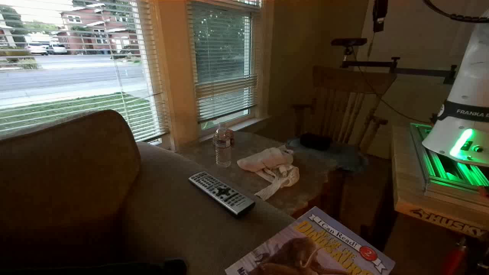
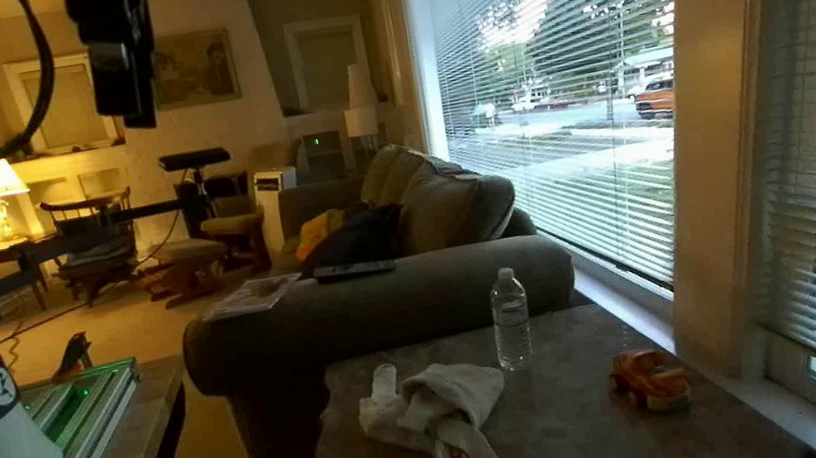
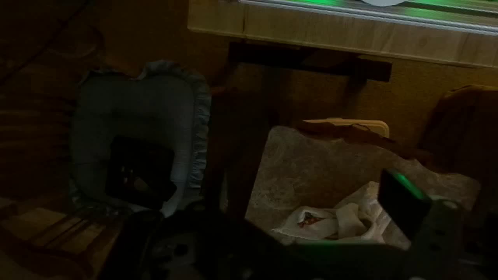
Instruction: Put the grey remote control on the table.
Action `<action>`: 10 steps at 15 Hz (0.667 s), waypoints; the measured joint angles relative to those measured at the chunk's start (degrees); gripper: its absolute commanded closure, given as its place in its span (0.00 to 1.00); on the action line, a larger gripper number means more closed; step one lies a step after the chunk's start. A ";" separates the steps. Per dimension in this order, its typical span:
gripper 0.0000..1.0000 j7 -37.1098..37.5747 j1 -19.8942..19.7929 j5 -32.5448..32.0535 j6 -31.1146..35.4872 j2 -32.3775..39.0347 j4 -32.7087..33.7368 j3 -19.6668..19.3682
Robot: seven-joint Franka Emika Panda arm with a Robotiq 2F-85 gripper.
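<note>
Zero done, by my read: grey remote control (image 1: 221, 194) lies on the sofa arm (image 1: 175, 214), desk (image 1: 311, 172) toward its two o'clock in an exterior view, pincer (image 3: 308, 188) spread and empty; grasp, carry, set-down all pending.

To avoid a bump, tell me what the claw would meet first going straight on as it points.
Probably the table, near its edge. Depth is unclear, so the claw might meet the white bundle on it instead, or miss both.
</note>
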 measured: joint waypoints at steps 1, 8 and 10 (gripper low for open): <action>0.00 0.00 0.00 0.00 0.00 0.00 0.00 0.00; 0.00 0.00 0.04 0.00 0.00 0.00 0.00 -0.02; 0.00 -0.24 0.51 -0.01 0.05 0.00 0.00 -0.02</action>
